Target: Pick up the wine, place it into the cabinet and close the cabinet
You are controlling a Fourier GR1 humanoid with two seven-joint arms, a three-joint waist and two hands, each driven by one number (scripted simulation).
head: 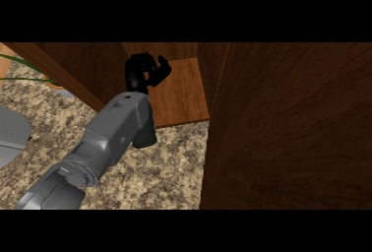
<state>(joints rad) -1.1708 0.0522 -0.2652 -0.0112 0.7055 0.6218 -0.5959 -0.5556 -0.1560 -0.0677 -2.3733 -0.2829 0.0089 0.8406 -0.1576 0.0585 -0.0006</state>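
My left hand (145, 71) reaches into the open wooden cabinet, above its shelf (181, 98). The fingers are loosely bent and spread from the thumb, and nothing shows between them. The wine bottle (146, 135), a dark cylinder, pokes out from under my grey forearm at the shelf's front edge, well behind the hand. The forearm hides its upper part, so I cannot tell whether it stands on the shelf or on the counter. My right hand shows nowhere.
The open cabinet door (291, 128) fills the right side as a tall brown panel. Speckled counter (160, 177) lies below the shelf. A grey object (11, 135) sits at the left edge, and a potted plant (29, 69) at the upper left.
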